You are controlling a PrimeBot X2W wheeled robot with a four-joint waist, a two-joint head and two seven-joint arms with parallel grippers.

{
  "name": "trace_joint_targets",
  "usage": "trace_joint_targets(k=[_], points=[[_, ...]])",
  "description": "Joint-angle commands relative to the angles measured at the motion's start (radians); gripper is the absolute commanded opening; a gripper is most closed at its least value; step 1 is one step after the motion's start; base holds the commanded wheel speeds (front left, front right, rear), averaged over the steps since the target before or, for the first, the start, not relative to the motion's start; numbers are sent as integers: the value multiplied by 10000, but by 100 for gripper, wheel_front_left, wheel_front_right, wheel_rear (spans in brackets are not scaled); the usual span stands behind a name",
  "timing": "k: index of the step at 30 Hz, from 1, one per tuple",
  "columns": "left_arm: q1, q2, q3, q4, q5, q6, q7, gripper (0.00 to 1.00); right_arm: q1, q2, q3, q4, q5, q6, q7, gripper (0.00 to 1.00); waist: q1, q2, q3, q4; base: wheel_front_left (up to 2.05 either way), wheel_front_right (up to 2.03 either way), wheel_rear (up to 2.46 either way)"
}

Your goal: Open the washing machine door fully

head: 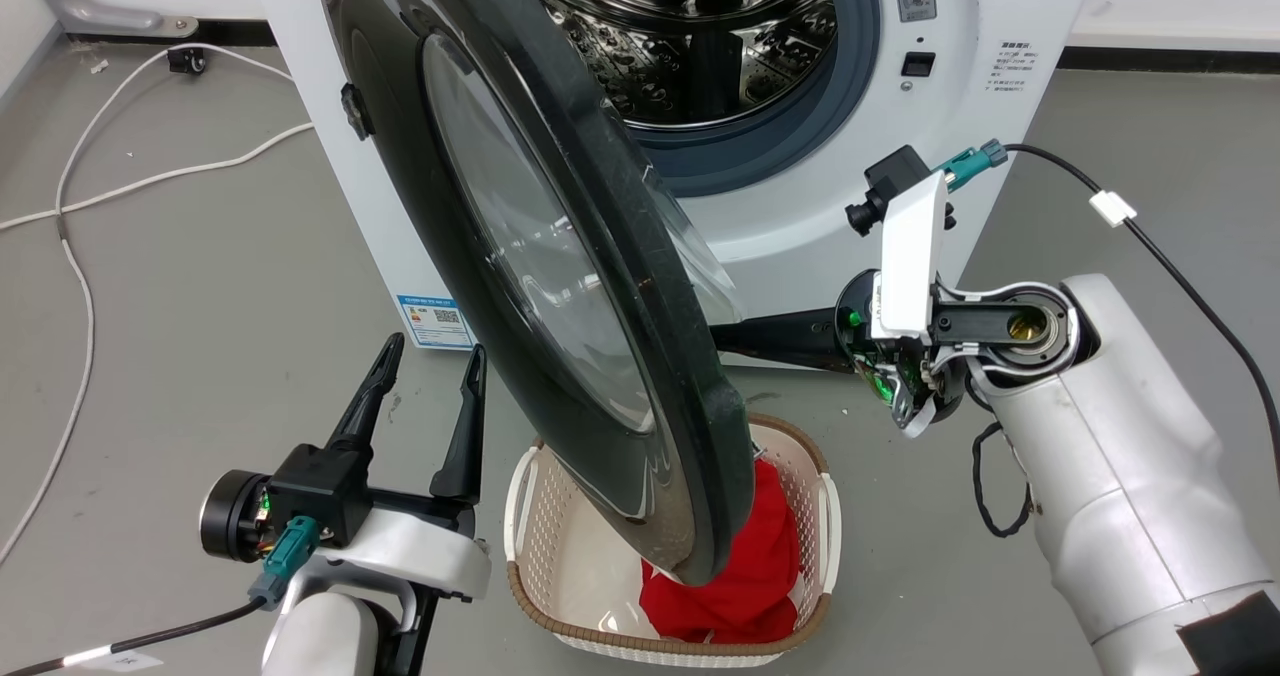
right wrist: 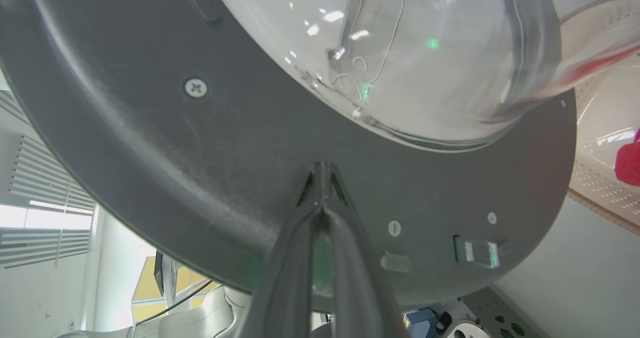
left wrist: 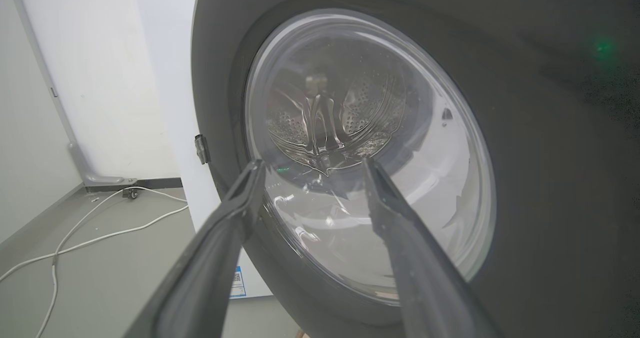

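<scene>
1. Nearest, the left gripper (head: 433,348) is hovering with its fingers spread apart, pointing at the outside of the washing machine door (head: 520,246).
2. That door is standing partly swung out from the washing machine (head: 800,216), its lower edge hanging over a cream basket (head: 535,516) holding red cloth (head: 760,556).
3. Behind it, the right gripper (right wrist: 321,170) is touching its closed fingertips to the door's grey inner face, just below the glass bowl (right wrist: 400,53).
</scene>
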Motion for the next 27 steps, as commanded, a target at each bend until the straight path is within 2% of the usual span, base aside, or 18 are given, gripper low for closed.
trace_joint_targets(k=[1, 6, 19, 24, 27], points=[[66, -42, 37, -19, 15, 1, -26, 100, 242, 101, 64, -127, -7, 0, -40, 0, 1, 0, 1, 0, 0, 0, 0], [91, -67, 132, -26, 20, 1, -26, 100, 558, 119, -130, -477, 91, 0, -572, 0, 1, 0, 7, -56, 0, 0, 0], [343, -159, 478, 26, -23, 25, -26, 100, 2682, -161, -2875, -1776, -39, 0, -5907, 0, 1, 0, -297, -318, 0, 0, 0], [460, -183, 607, -1, 11, 41, -26, 100, 4026, -76, -3574, -2549, 10, 0, -7208, 0, 1, 0, -403, -496, 0, 0, 0], [519, -189, 615, 31, 30, 39, -26, 100, 4630, -25, -3701, -2930, -32, 0, -7609, 0, 1, 0, -462, -520, 0, 0, 0]])
